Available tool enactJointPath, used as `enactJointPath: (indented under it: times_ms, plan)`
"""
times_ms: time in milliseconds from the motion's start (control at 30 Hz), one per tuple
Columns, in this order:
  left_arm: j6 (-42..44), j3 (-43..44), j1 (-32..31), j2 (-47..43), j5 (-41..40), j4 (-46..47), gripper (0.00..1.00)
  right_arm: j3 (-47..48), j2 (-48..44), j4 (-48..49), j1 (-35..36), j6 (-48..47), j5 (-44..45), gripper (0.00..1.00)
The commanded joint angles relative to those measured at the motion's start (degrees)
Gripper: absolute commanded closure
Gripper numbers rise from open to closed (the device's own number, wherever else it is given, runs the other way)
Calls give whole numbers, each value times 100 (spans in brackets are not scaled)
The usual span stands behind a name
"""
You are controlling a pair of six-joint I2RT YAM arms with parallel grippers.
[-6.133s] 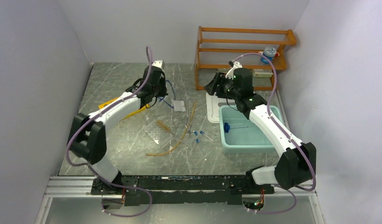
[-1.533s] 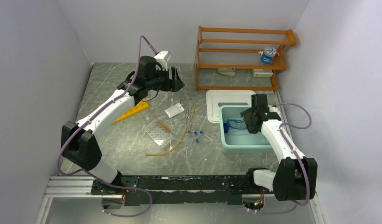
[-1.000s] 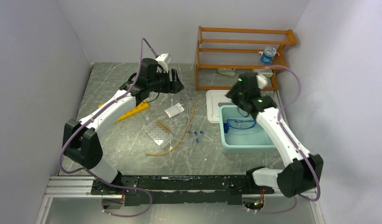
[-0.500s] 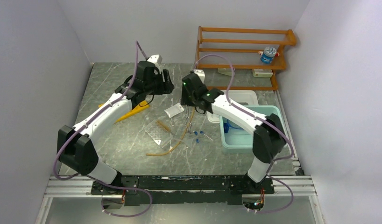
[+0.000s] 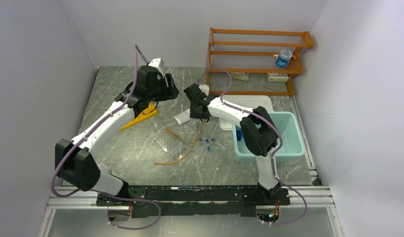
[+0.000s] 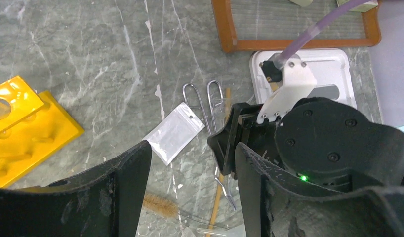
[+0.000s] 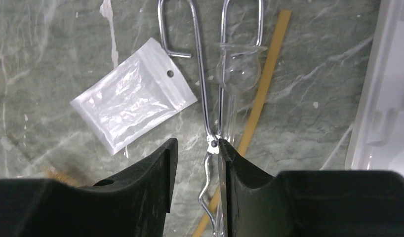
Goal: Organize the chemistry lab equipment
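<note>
Lying flat near the middle of the table, the metal tongs (image 7: 212,142) are straddled at their pivot by the right gripper (image 7: 197,148). Its jaws are set partly open, one on each side of the crossing point, and nothing is seen to be clamped. The pivot is judged to be chosen because both arms of the tongs meet there, so a single pinch would take the whole tool.

A small clear glass piece (image 7: 238,69) is seen lying across the handle loops. The white packet (image 7: 133,106) lies just beside the tongs on one side, and the long tan rubber tube (image 7: 262,96) runs alongside on the other.

The left gripper (image 6: 192,163) is held above the scene with jaws wide apart and empty, apparently kept out of the way. The yellow holed rack (image 6: 22,128) lies below it to one side.

Nearer the arm bases, the clear tray (image 5: 168,139) and tiny blue-capped tubes (image 5: 209,141) are found. A pale teal tub (image 5: 289,118), its white lid (image 6: 333,69) and an orange wooden shelf (image 5: 259,44) stand to the right. The table (image 5: 106,84) is grey and marbled, enclosed by plain pale walls.
</note>
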Motion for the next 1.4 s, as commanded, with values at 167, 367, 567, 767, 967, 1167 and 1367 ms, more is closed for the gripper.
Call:
enactJointPath:
  times_ms: [167,367,567,767,967,1167,1367]
  plan:
    - [-34,-84,24,-129,22,28,32,108,119,-199,-73,219,622,61]
    - [-27,-69,31,-76,31,40,32,133,329,-101,-144,132,471,61]
    - [-25,-60,32,-46,22,31,32,102,445,-58,-144,120,413,68]
    - [-7,-29,31,-38,-22,2,32,49,487,95,-163,93,228,82]
    - [2,-34,31,-51,-39,-7,33,25,116,182,-170,73,391,93]
    - [11,-52,38,-63,-42,1,33,-156,-664,347,-318,142,381,93]
    - [15,-68,41,-76,-5,28,33,-463,-1623,515,-799,368,187,93]
